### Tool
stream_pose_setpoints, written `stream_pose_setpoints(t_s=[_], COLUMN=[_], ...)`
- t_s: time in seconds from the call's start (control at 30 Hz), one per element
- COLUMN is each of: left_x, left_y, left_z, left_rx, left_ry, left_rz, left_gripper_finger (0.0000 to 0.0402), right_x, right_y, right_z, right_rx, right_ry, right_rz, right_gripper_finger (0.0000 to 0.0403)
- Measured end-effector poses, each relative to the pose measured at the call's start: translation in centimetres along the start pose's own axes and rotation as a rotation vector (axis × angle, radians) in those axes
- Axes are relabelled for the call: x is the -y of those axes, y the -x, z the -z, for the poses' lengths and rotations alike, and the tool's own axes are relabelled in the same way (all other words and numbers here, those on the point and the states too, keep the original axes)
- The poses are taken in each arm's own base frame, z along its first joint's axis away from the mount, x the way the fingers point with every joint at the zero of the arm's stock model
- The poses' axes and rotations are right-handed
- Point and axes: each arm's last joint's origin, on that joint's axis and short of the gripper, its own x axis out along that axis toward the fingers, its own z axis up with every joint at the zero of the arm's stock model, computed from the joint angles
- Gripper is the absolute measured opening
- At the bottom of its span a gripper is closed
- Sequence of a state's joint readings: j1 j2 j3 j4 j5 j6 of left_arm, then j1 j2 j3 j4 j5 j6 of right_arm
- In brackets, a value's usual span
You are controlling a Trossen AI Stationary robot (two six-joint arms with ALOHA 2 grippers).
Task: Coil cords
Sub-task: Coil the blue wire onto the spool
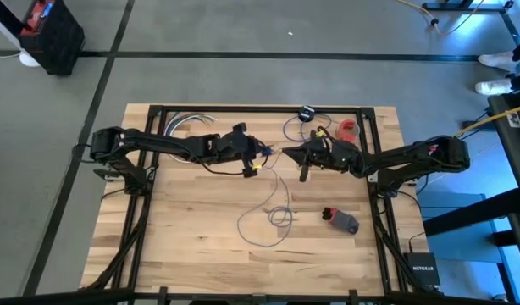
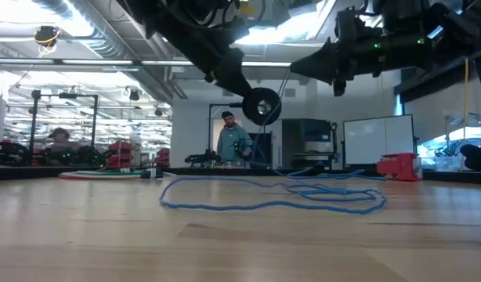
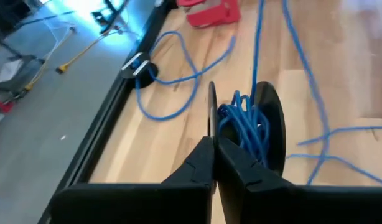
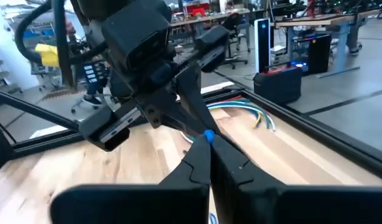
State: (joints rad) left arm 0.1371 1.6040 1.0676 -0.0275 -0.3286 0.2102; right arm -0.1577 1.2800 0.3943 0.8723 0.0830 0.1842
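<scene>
Wooden table [image 1: 192, 229] carries loose loops of thin blue cord [image 1: 273, 222], partly wound on a black spool [image 3: 265, 124]. Both arms meet mid-air above centre. Left gripper [image 3: 214, 158] is clamped on the spool's rim; right gripper [image 4: 206, 149] pinches the cord. Cord looks light, limp and tangle-prone: best pinched near the spool.

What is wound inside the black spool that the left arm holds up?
Several turns of blue cord sit between the two discs of the spool. The hub under the cord is covered, and the left gripper hides the spool's near edge.
</scene>
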Motion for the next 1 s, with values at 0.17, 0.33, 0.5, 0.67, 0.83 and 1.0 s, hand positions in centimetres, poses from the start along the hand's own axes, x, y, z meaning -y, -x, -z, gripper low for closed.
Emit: stream_pose_setpoints(t_s=[0.17, 0.33, 0.5, 0.67, 0.83, 1.0], left_x=[0.2, 0.4, 0.0, -0.7, -0.5, -0.3], left_y=[-0.4, -1.4, -2.3, -2.4, -2.2, -2.0], left_z=[0.0, -0.1, -0.3, -0.7, -1.2, -1.6], left_rx=[0.017, 0.058, 0.118, 0.174, 0.219, 0.257], left_ry=[-0.007, -0.005, 0.071, 0.195, 0.260, 0.278], left_rz=[0.010, 0.000, -0.027, -0.046, -0.041, -0.035], left_gripper_finger=[0.0000, 0.0000, 0.0000, 0.0000, 0.0000, 0.0000], right_x=[0.0, -0.2, -1.2, -2.2, -2.2, -2.0], right_y=[0.0, -0.9, -2.5, -3.7, -4.3, -4.5], right_z=[0.0, -0.4, 0.0, 1.1, 2.1, 2.8], right_rx=[0.005, 0.007, -0.026, -0.056, -0.083, -0.100], right_ry=[-0.020, -0.021, -0.015, 0.021, 0.030, 0.058], right_rz=[-0.001, -0.011, -0.063, -0.019, 0.008, 0.066], right_gripper_finger=[0.0001, 0.0001, 0.0001, 0.0002, 0.0006, 0.0005])
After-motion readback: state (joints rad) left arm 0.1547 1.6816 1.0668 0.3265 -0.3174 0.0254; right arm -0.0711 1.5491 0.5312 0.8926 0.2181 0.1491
